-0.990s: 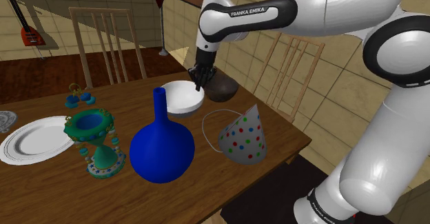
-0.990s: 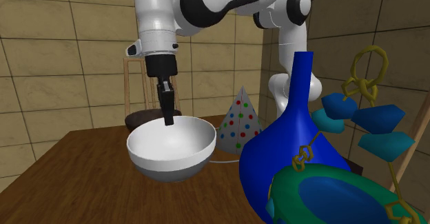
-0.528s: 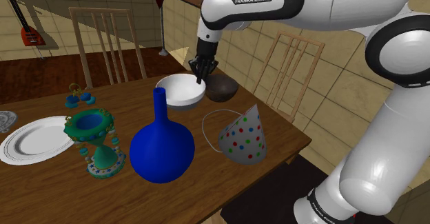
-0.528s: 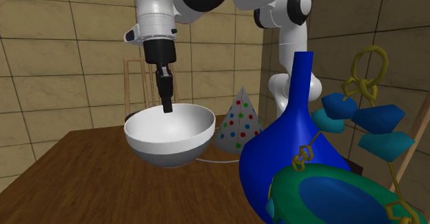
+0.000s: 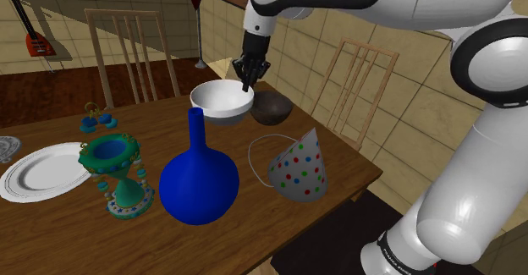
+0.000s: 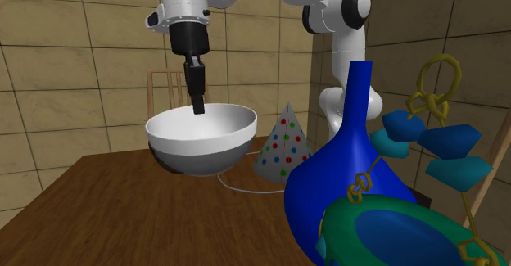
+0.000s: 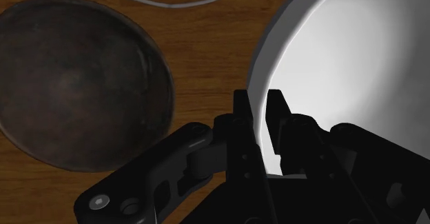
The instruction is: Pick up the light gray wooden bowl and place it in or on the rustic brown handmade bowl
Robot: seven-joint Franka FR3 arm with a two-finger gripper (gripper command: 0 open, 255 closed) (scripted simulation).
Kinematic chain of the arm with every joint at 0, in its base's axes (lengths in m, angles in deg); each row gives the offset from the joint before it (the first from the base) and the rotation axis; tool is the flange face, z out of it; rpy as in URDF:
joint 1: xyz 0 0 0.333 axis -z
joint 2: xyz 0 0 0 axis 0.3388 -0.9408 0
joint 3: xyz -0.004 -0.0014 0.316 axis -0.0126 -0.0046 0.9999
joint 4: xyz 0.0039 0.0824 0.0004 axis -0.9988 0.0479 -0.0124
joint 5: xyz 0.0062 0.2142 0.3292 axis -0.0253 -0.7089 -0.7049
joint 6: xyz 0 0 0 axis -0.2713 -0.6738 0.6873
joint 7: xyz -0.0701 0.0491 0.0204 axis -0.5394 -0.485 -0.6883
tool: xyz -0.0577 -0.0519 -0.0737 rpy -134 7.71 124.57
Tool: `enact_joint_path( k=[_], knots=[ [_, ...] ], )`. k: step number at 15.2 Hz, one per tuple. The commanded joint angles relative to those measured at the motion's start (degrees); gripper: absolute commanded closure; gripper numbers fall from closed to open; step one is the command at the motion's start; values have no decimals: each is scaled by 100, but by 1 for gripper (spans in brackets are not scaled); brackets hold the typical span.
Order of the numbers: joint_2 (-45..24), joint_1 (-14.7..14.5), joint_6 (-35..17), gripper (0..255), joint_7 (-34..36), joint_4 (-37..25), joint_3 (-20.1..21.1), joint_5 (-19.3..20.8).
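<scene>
Two bowls in play here. The white bowl (image 5: pixel 222 101) hangs from the gripper (image 5: pixel 247 83) and looks to be up off the table (image 5: pixel 338 159), over its far end. The fingers are pinched onto the bowl's rim, one finger (image 7: pixel 242 112) outside the wall and the other inside. You can see that best in the wrist view, where the rim runs right between them. In the second exterior view the gripper (image 6: pixel 199 105) comes straight down onto the far rim of the white bowl (image 6: pixel 201 142).

The other bowl is the dark brown bowl (image 5: pixel 274 108). It sits on the table just to the shoulder view's right of the white one, and the white bowl partly covers its left edge. From the wrist view the brown bowl (image 7: pixel 76 85) lies beside the white bowl (image 7: pixel 344 64), not under it, with a strip of wood between them.

Moving nearer in the shoulder view:
- one grey party hat (image 5: pixel 296 168) with coloured dots, lying tilted with its white cord looped toward the bowls
- one big blue vase (image 5: pixel 200 180) with a long neck, left of the hat
- one green and teal stand (image 5: pixel 118 176) with chains, left of the vase
- one white plate (image 5: pixel 38 173) near the left edge

Two pale wooden chairs: one chair (image 5: pixel 131 49) at the far side, and a second chair (image 5: pixel 360 83) at the right side.
</scene>
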Motion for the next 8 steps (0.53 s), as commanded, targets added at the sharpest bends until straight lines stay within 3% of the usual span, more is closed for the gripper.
enact_joint_path(
  k=[1, 8],
  knots=[
    [-25, 2, 179, 255, 19, -206, -1, 6],
    [-83, 74, 667, 255, -50, -740, -54, 13]
  ],
)
